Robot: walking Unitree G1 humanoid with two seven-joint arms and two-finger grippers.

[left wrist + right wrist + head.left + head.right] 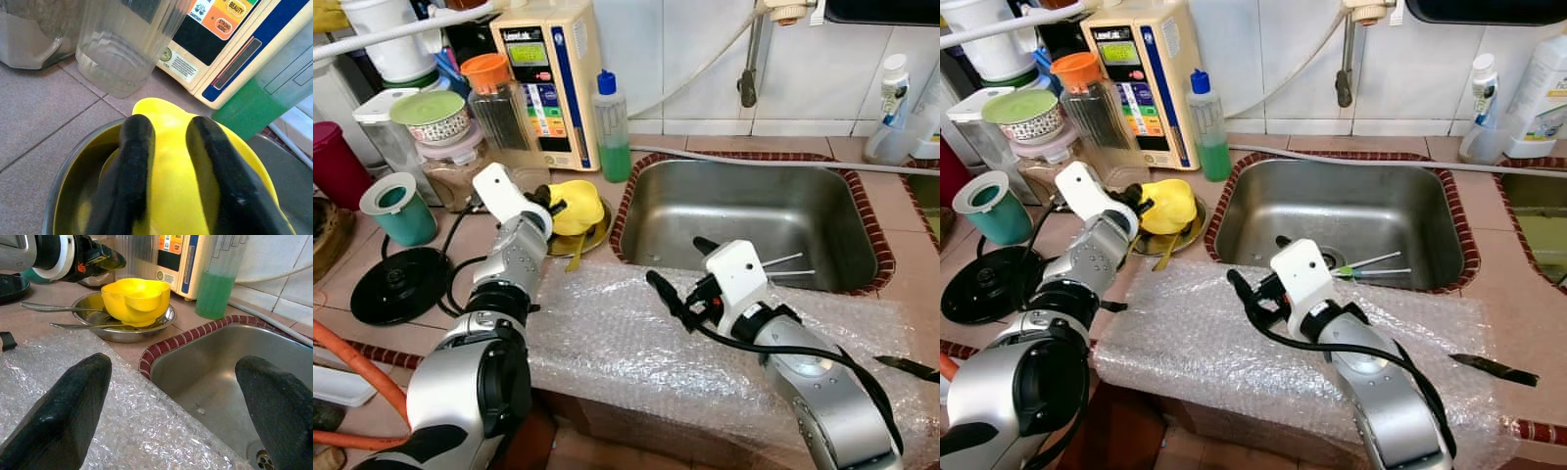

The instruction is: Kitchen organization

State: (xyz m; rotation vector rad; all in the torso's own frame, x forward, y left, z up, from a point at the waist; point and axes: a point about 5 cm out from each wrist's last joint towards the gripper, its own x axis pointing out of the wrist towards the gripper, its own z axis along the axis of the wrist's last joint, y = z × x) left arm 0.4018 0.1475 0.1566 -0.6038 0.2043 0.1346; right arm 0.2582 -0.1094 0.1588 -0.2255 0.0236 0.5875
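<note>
A sheet of bubble wrap (636,343) is spread over the near edge of the counter, and a dark knife (1494,369) is laid on it at the far right. The right gripper (677,272) is held above this wrap, beside the sink's near rim, with its two fingers spread wide and nothing between them. Beyond it the steel sink (744,220) is seen, with thin utensils lying near its drain. To the left of the sink a yellow bowl (135,299) is set in a shallow metal dish (161,320), and spoons are laid across the dish. The left gripper (166,161) is placed at this bowl, its fingers held just above the yellow surface, slightly apart. Behind are found a ribbed clear jar (122,44), a green soap bottle (612,127), a beige water machine (553,78) and a teal cup (399,208).
</note>
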